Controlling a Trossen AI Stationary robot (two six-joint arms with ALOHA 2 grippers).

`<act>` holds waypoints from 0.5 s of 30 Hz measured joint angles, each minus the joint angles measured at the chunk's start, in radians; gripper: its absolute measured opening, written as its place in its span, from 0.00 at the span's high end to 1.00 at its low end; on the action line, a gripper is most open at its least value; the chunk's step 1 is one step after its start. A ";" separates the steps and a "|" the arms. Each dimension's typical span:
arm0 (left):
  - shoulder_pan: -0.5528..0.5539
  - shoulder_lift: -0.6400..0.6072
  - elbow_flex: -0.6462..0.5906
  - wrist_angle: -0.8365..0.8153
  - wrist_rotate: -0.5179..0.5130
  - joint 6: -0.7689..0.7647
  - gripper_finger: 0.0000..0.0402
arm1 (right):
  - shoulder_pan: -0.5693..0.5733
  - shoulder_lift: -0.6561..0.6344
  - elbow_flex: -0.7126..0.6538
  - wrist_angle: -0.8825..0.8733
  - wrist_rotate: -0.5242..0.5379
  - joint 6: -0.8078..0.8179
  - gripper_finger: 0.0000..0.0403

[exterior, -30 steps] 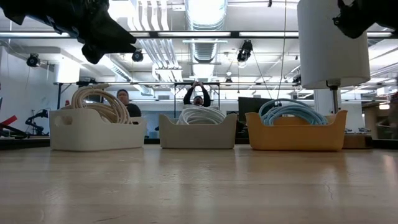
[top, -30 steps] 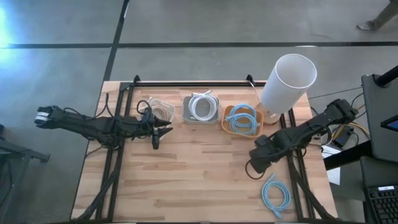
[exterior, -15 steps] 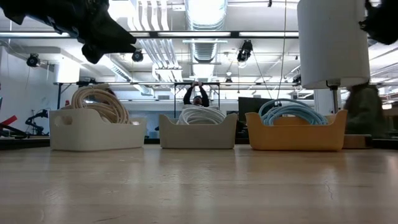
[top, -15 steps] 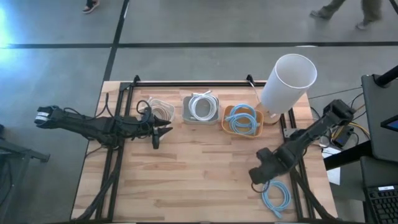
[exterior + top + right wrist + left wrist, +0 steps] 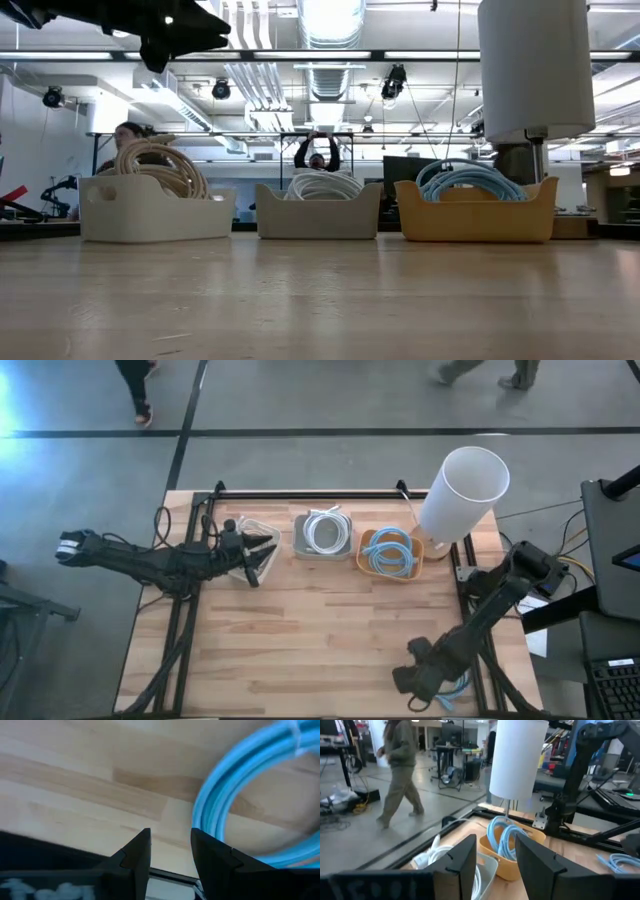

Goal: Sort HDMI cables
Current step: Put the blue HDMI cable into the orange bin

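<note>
A loose light blue cable coil (image 5: pixel 455 682) lies flat on the table near its near right corner. My right gripper (image 5: pixel 415 682) hangs low beside it, open. In the right wrist view its fingers (image 5: pixel 170 842) stand just off the coil's edge (image 5: pixel 220 815), and no touch shows. My left gripper (image 5: pixel 265 558) is open and empty, raised by the white bin of beige coils (image 5: pixel 252 532). The grey bin of white coils (image 5: pixel 323 533) and the orange bin of blue coils (image 5: pixel 390 553) stand in the same far row.
A tall white cylinder lamp (image 5: pixel 462 488) stands at the far right corner, beside the orange bin (image 5: pixel 475 210). Bare wood spreads across the table's middle and near left. People walk on the floor beyond the far edge.
My right gripper has travelled toward the table's near edge and down, from the right side's middle to beside the loose blue coil. My left gripper has risen and swung toward the far edge, by the beige bin. The coils have kept still.
</note>
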 joint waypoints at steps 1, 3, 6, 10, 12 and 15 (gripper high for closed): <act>0.000 0.000 0.000 0.006 0.000 0.009 0.65 | 0.002 0.021 0.004 0.015 -0.011 0.004 0.66; 0.000 0.000 0.000 0.006 0.000 0.017 0.65 | 0.001 0.062 0.021 0.009 -0.057 0.010 0.66; 0.001 0.000 0.000 0.007 0.001 0.030 0.65 | 0.001 0.100 0.048 -0.044 -0.095 0.009 0.65; 0.002 0.000 0.000 0.028 0.002 0.033 0.65 | 0.003 0.111 0.085 -0.111 -0.096 0.013 0.64; 0.003 0.000 0.000 0.040 0.002 0.038 0.65 | 0.006 0.110 0.088 -0.126 -0.096 0.027 0.64; 0.003 0.000 0.000 0.043 0.002 0.058 0.65 | 0.009 0.109 0.068 -0.122 -0.097 0.045 0.64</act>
